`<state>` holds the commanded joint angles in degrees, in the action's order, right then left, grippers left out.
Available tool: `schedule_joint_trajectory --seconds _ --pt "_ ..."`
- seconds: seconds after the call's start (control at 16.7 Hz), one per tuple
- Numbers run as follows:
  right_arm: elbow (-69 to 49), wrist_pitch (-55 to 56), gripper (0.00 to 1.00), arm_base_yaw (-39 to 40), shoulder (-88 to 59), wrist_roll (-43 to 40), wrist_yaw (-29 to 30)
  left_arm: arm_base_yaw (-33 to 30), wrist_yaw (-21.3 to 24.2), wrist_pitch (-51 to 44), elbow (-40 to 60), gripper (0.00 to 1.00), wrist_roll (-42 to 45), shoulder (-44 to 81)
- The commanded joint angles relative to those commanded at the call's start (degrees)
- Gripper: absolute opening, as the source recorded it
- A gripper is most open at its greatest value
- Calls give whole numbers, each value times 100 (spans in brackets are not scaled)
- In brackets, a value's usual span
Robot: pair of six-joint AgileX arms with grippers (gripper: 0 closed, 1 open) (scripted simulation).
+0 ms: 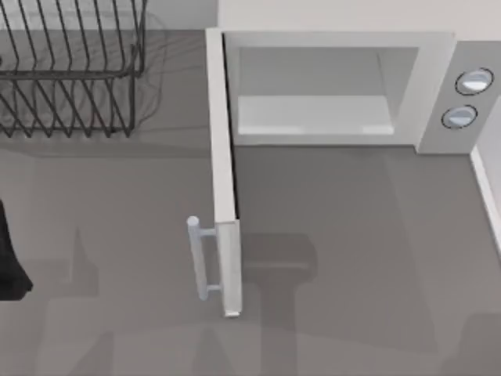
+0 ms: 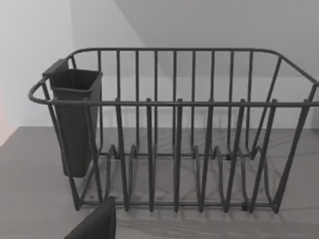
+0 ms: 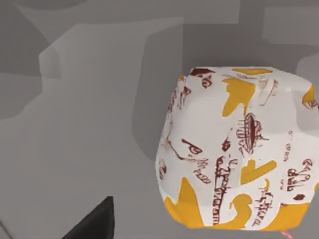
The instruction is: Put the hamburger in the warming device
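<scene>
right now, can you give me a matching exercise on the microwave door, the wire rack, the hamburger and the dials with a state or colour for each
Things:
1. microwave door
2. wire rack
3. hamburger
4. dials

Descriptions:
A. white wrapper with orange-yellow patches
B. swung open
C. dark, with a cup on one end
D. round and silver

Pairs: 1-B, 2-C, 3-A, 4-D

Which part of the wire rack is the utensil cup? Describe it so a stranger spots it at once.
Start at the white microwave with its door open; to its left on the table stands a dark wire rack. At one end of the rack hangs the utensil cup, up against the top rail. It is the only solid-walled piece among open wires.
</scene>
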<state>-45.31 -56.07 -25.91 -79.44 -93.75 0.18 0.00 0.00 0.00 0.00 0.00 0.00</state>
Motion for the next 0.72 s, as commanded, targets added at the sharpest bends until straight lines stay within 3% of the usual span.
schedule_joint_trajectory --seconds 0.3,0.72 --pt "149 234 100 20 -111 18 -1 0 0 0 0 100 0 0" --pt "998 2036 100 13 -993 30 -2 0 0 0 0 100 0 0"
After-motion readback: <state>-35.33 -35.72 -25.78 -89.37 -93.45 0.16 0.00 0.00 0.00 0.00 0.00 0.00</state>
